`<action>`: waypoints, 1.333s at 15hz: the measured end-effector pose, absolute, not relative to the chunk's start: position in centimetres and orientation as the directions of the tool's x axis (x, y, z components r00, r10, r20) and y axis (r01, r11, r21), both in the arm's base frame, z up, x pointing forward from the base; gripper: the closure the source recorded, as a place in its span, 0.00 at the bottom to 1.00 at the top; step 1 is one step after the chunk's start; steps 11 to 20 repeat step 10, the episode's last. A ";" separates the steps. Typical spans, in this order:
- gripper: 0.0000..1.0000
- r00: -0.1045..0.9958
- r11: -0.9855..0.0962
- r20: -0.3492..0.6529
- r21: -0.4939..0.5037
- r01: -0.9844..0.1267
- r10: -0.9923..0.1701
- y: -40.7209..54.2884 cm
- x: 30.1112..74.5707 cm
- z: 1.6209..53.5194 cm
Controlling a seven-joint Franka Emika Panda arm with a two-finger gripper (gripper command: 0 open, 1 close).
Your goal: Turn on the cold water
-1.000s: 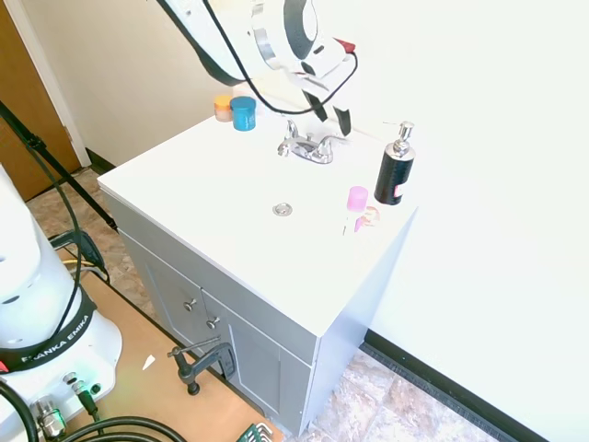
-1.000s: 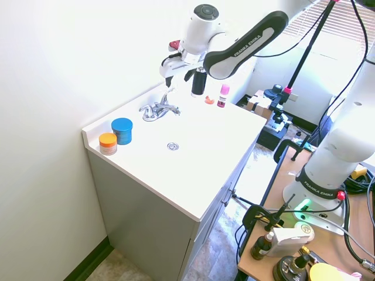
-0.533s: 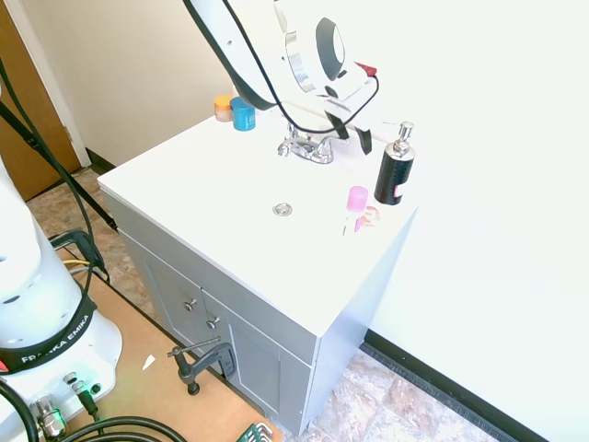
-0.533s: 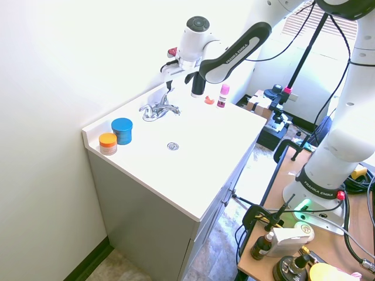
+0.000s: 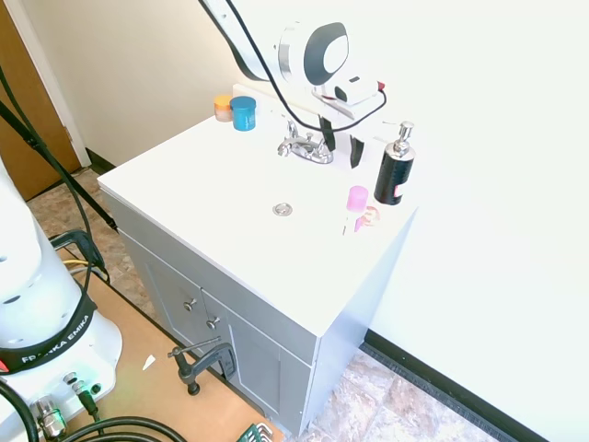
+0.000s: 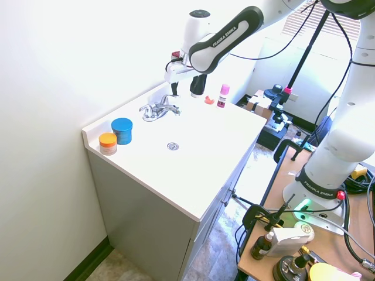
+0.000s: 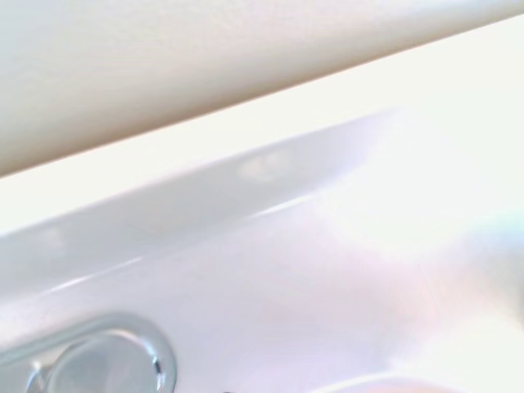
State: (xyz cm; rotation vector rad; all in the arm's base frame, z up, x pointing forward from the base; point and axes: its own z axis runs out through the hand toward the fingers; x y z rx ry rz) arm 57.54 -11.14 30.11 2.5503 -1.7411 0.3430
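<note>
White vanity worktop [image 5: 212,198] with a sunken basin; its drain [image 5: 282,210] lies near the middle. The chrome basin tap [image 5: 304,147] stands at the far edge of the basin against the wall, with its two lever handles set side by side along that edge. No water runs from the spout.

The tool [image 5: 340,145] hangs fingers-down at the tap's right end in the first exterior view, between the tap and the black soap pump bottle [image 5: 395,170]. Its two dark fingers [image 5: 356,150] stand apart with nothing between them: open and empty. The decisive relation: the tap's right-hand lever lies just beside the tool, on its left and slightly nearer the viewer, so a short sideways reach would probably meet it.

The second exterior view shows the same scene from the opposite side: tool [image 6: 174,90] just right of the tap [image 6: 158,109], blue jar [image 6: 122,130] and orange jar [image 6: 108,142] at the worktop's far-left corner, pink-capped bottle [image 6: 223,95] by the soap bottle. Whether tool and lever touch cannot be told.

The wrist view, blurred, adds only the tap's chrome base plate [image 7: 106,364] and the worktop's raised back edge.
</note>
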 end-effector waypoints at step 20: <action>0.00 0.426 -0.425 0.029 -0.138 -0.894 -0.904 -9.4 52.1 38.0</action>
